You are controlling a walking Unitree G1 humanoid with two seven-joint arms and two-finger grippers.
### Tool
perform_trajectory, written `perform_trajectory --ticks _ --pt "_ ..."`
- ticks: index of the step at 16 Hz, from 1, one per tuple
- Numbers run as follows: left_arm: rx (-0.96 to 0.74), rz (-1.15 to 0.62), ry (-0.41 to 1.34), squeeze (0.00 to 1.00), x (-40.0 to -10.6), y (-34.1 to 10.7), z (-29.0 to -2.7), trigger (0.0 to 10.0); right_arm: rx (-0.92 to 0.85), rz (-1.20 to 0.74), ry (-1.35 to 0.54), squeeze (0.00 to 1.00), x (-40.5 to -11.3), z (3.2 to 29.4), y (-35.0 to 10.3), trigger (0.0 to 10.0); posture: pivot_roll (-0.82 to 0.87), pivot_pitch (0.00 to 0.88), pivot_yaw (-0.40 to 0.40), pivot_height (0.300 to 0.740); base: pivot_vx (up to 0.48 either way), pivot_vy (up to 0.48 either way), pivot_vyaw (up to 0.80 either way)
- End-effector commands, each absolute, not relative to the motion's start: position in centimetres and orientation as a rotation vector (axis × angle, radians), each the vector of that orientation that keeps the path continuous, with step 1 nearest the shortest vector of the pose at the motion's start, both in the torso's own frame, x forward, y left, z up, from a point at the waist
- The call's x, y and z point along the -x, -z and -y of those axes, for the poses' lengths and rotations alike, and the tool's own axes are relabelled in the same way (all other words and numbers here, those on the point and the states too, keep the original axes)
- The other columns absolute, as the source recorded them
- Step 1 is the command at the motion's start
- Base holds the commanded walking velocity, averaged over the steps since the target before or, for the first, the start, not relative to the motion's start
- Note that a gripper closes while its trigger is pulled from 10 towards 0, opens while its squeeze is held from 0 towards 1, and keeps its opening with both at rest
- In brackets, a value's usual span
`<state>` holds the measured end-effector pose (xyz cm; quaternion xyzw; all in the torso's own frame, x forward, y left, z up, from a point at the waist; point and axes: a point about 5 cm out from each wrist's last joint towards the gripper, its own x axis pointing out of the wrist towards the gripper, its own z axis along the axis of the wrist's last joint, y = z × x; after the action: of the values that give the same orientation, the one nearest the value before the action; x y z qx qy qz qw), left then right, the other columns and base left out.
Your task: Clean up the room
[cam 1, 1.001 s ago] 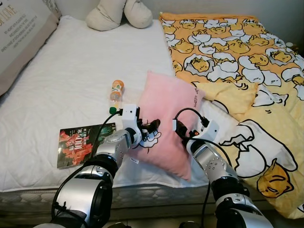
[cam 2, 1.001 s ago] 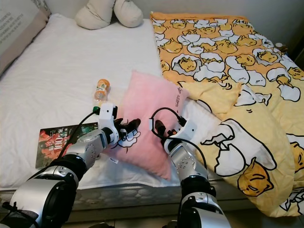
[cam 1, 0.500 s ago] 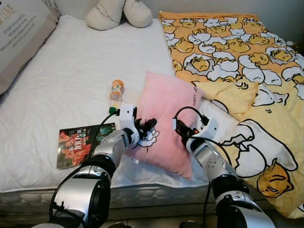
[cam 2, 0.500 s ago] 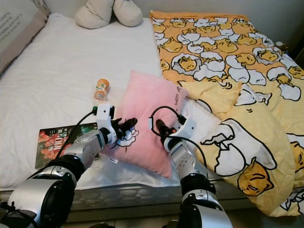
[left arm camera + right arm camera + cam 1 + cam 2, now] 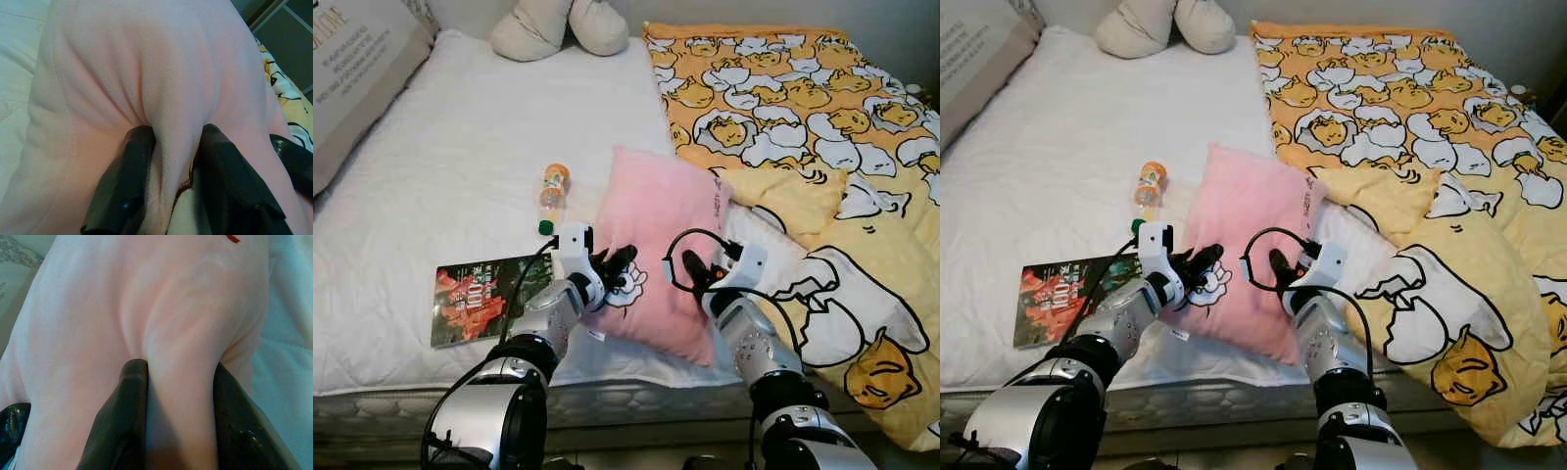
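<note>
On the bed (image 5: pixel 460 127), near its front edge, we have a book (image 5: pixel 481 299) at the left, then a small bottle (image 5: pixel 551 194) with an orange label just beyond it, and then the pink pillow (image 5: pixel 661 240), which lies tilted at the middle of the front edge with its far corner resting against the yellow patterned duvet (image 5: pixel 822 127).

Our left gripper (image 5: pixel 619 269) pinches a fold of the pillow's near left side, beside the little cartoon print; in the left wrist view the fabric bulges up between its two fingers (image 5: pixel 124 183). Our right gripper (image 5: pixel 697 274) does the same on the near right side, its fingers (image 5: pixel 124 416) closed around a ridge of pink fleece.

We judge the pillow to be light, soft and floppy: it will sag between our two holds rather than lift flat. The fleece looks grippy, so a pinch of cover should hold, though a deeper bite that takes in some stuffing would be surer than fabric alone. It is pale pink, plush, with small red lettering near its right edge.
</note>
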<state>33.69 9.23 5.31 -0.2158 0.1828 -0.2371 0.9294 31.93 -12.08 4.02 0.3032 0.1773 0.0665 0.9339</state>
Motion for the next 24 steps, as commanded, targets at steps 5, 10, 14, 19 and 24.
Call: perform_trajectory --ticks 5,10,14,19,24 --pt "0.335 -0.391 0.630 0.00 -32.8 -5.0 -7.4 0.0 -0.627 -0.348 -0.150 0.00 -32.2 12.0 -4.3 0.0 -0.14 0.000 0.043 0.740 0.000 0.000 0.00" --pt "0.347 -0.336 0.588 0.00 -33.7 -6.1 -8.1 0.0 -0.586 -0.284 -0.178 0.00 -33.0 11.7 -5.6 0.0 -0.14 0.000 0.048 0.740 0.000 0.000 0.00" --pt "0.299 -0.195 0.591 0.00 -34.9 -8.7 -8.5 0.0 -0.467 -0.166 -0.204 0.00 -34.7 12.4 -8.6 0.0 -0.13 0.000 0.035 0.740 0.000 0.000 0.00" --pt "0.204 0.080 0.532 0.00 -36.4 -15.2 -9.6 0.0 -0.357 0.050 -0.256 0.00 -36.7 12.6 -14.6 0.0 -0.10 0.000 0.000 0.740 0.000 0.000 0.00" --pt "0.131 0.216 0.438 0.00 -36.0 -18.7 -10.9 0.0 -0.318 0.149 -0.289 0.00 -37.7 12.6 -18.1 0.0 -0.08 0.000 -0.017 0.740 0.000 0.000 0.00"
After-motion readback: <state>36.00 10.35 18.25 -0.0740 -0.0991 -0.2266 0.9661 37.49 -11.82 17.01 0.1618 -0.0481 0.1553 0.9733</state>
